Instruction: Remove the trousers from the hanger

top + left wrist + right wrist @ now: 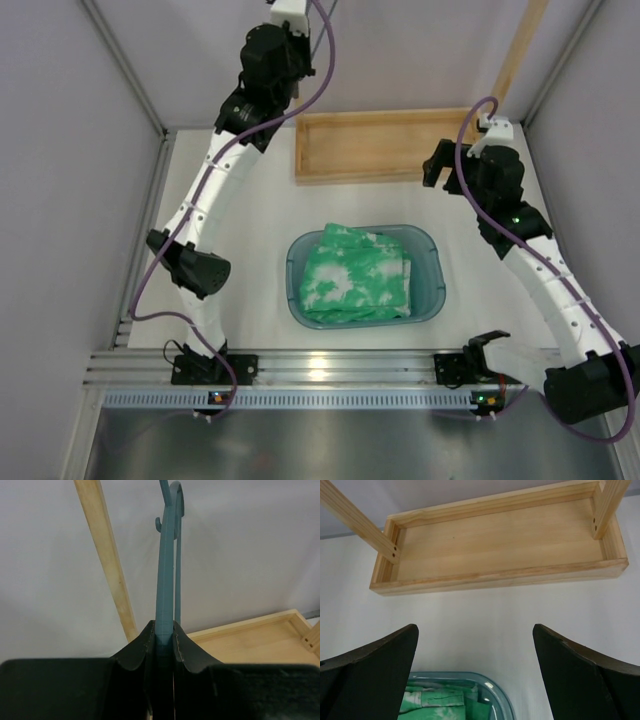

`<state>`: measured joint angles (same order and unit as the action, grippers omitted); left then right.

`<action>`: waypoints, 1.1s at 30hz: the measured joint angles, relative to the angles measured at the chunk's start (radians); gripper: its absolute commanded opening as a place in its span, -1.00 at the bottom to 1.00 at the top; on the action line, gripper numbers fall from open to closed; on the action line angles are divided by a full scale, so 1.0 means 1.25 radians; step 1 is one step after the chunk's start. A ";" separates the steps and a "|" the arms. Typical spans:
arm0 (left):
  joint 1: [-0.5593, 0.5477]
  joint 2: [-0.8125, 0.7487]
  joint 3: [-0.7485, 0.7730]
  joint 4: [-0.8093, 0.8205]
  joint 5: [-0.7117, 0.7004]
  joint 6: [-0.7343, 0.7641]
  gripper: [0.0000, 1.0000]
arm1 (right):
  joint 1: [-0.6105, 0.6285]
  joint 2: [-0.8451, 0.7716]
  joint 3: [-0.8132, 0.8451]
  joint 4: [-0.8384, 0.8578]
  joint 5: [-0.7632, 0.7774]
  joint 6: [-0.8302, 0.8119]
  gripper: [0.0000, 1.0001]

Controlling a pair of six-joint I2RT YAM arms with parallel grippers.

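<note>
On my left, the left gripper (164, 630) is raised high near the back wall, its jaws pinched tight on the lower frame of the grey-blue hanger (166, 555). I see the hanger edge-on with its hook uppermost, and no cloth on what shows of it. I can't tell whether the hook sits over anything.

In the middle, well below and apart from that gripper, the green tie-dye trousers (357, 275) lie bunched inside the teal basin (432, 262).

On my right, the right gripper (475, 627) hangs wide open and empty, just short of the wooden rack's base tray (495, 545), with the basin beneath and behind its fingers.

I judge the removal done. What remains is parking the hanger, which needs a steady carry and a clean release.
</note>
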<state>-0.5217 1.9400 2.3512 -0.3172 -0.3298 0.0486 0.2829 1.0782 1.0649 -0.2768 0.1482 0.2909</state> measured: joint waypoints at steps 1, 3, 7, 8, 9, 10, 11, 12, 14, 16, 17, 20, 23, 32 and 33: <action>0.006 0.000 0.005 -0.011 0.018 -0.011 -1.00 | 0.000 -0.001 0.000 0.000 -0.001 0.001 0.99; 0.023 0.000 0.019 -0.036 0.056 -0.043 -1.00 | 0.000 -0.002 0.000 0.000 -0.003 0.001 0.99; 0.082 0.000 0.042 -0.070 0.134 -0.102 -1.00 | 0.000 -0.005 0.000 0.000 -0.009 0.006 0.99; 0.098 0.000 0.044 -0.081 0.149 -0.109 -1.00 | 0.000 -0.005 0.000 0.000 -0.009 0.008 0.99; 0.109 0.000 0.045 -0.087 0.158 -0.117 -1.00 | 0.000 -0.005 0.000 0.000 -0.010 0.011 0.99; 0.121 0.000 0.046 -0.096 0.179 -0.121 -1.00 | 0.000 -0.006 0.000 -0.001 -0.010 0.015 0.99; 0.128 0.000 0.048 -0.103 0.195 -0.124 -1.00 | 0.000 -0.009 0.000 -0.001 -0.011 0.019 0.99; 0.130 0.001 0.054 -0.108 0.208 -0.127 -1.00 | 0.000 -0.011 0.000 -0.001 -0.011 0.023 0.99; 0.132 0.010 0.076 -0.119 0.223 -0.135 -1.00 | 0.000 -0.016 0.000 -0.001 -0.012 0.031 0.99; 0.132 0.020 0.091 -0.128 0.236 -0.143 -1.00 | 0.000 -0.022 0.000 -0.001 -0.013 0.041 0.99; 0.133 0.025 0.097 -0.131 0.246 -0.146 -1.00 | 0.000 -0.025 0.000 -0.002 -0.013 0.044 0.99; 0.136 0.040 0.100 -0.138 0.274 -0.155 -1.00 | 0.000 -0.035 -0.001 -0.006 -0.013 0.054 0.99; 0.136 0.045 0.095 -0.135 0.288 -0.163 -1.00 | 0.000 -0.053 -0.010 -0.012 -0.010 0.062 0.99; 0.128 0.003 0.019 -0.100 0.277 -0.150 -0.40 | 0.000 -0.071 -0.019 -0.024 -0.009 0.078 0.99; 0.127 -0.002 0.015 -0.099 0.274 -0.147 -0.24 | 0.000 -0.071 -0.019 -0.024 -0.009 0.078 0.99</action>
<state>-0.3634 1.9377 2.3695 -0.4408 0.0132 -0.1356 0.2829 0.9897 1.0409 -0.3073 0.1364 0.3878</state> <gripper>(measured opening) 0.226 0.993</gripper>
